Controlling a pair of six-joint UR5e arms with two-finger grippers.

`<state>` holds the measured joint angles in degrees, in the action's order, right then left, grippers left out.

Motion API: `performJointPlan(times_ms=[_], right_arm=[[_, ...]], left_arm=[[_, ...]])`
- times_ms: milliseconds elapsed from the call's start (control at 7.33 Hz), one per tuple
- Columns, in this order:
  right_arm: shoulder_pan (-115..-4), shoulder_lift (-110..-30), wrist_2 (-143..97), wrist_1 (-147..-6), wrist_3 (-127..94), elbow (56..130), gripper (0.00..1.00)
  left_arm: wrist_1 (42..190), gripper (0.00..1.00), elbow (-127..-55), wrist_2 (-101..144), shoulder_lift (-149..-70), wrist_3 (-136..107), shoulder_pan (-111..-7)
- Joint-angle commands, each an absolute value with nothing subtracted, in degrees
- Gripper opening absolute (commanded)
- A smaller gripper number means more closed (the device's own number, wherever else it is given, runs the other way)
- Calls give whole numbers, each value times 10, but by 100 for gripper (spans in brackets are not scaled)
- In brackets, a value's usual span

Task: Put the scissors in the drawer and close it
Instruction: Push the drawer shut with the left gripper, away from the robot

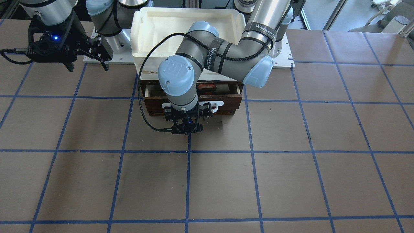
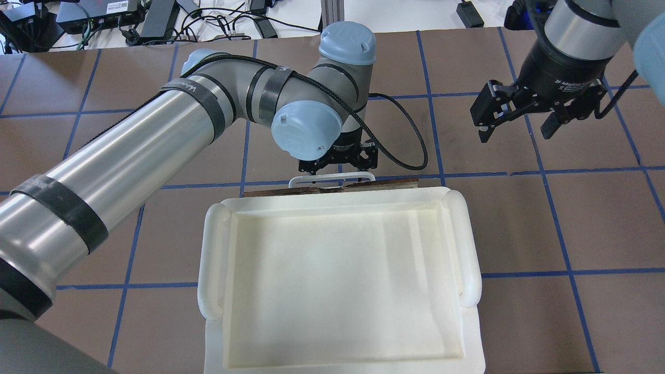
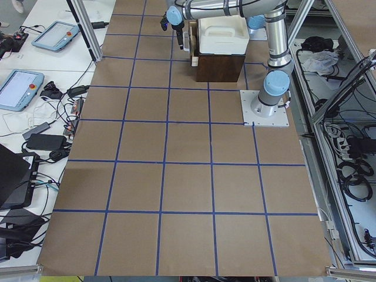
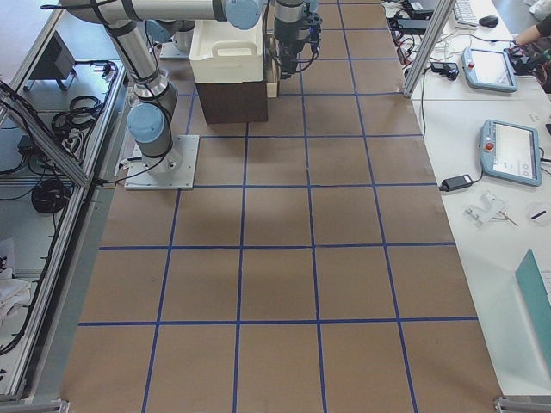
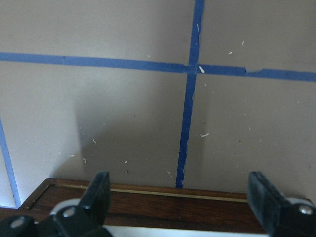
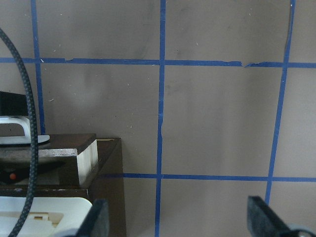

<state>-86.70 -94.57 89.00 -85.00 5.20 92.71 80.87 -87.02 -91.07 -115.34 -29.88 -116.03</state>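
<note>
The drawer (image 1: 230, 104) stands partly open under the white tray, with a dark brown front and a white bar handle (image 1: 217, 104). The scissors (image 1: 209, 86) lie inside it; only their orange-red handle part shows behind the left arm. My left gripper (image 1: 187, 113) is open at the drawer front, its fingers (image 5: 98, 193) in front of the handle (image 5: 173, 231). It also shows in the overhead view (image 2: 337, 162). My right gripper (image 2: 518, 120) is open and empty, raised off to the side, clear of the drawer (image 6: 59, 154).
A white plastic tray (image 2: 213, 259) sits on top of the dark wooden drawer cabinet (image 3: 220, 67). The brown table has a blue tape grid (image 1: 252, 151). Tablets and cables lie on side tables beyond its edges.
</note>
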Motion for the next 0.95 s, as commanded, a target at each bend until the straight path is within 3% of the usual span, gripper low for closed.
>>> performJointPlan(times_ms=[0, 545, 818], right_arm=[[-867, -946, 889, -851, 52, 928, 100], [-867, -946, 889, -851, 51, 928, 100], [-867, -946, 889, -850, 51, 928, 100]], left_arm=[[811, 100, -897, -895, -1138, -301, -1166], [828, 100, -905, -899, -1117, -299, -1173], [823, 100, -870, -898, -1116, -290, -1156]])
